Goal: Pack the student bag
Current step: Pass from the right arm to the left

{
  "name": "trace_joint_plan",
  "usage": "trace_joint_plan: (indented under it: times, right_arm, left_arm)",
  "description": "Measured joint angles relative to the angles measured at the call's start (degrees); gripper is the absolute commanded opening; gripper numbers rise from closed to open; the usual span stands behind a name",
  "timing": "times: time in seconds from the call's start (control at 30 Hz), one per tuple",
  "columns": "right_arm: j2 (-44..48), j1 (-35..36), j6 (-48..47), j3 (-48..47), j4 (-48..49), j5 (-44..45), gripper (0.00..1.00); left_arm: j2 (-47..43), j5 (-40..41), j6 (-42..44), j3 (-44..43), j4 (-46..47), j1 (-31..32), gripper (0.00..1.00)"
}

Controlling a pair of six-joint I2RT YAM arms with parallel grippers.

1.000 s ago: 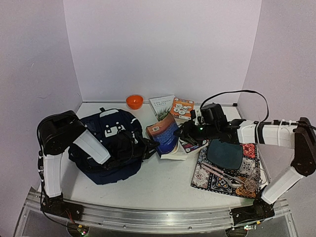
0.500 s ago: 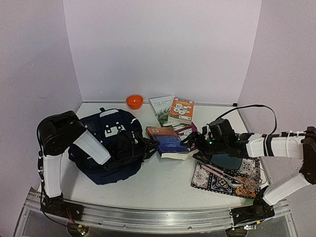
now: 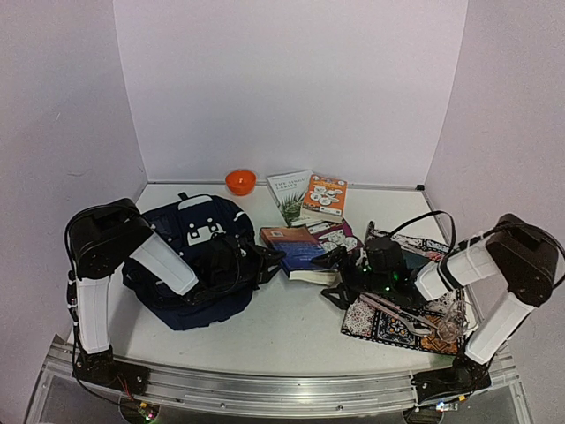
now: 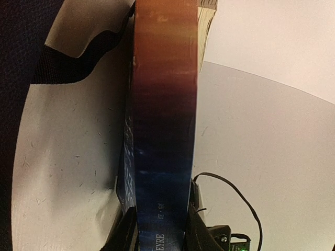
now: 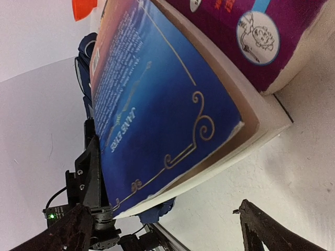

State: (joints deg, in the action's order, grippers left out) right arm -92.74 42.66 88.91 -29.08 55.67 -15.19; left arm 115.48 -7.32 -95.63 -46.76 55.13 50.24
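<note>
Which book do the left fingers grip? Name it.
The blue book, its spine between the left fingers; the purple book, white book and orange book lie ungripped.

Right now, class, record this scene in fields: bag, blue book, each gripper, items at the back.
Bag: student bag, table's left side
Book: blue book, beside bag, partly over purple book
Left gripper: shut on blue book's spine
Right gripper: open, empty, at book's other end
Far edge: orange bowl, white book, orange book
</note>
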Motion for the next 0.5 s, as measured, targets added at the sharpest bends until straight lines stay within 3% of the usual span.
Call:
trace_joint_plan:
  times: [0.17,0.5]
  right_arm:
    - [-6.38,1.09,5.48,-0.06,9.19,-0.23,0.98]
    - [-11.17,1.19,11.03,-1.72,16.64,2.61,0.97]
  left_arm:
    - [-0.32,0.62,-0.73,0.0,-0.02,0.08,0.0]
    - [-1.87,1.62,-2.35,0.87,-0.04,0.35,0.0]
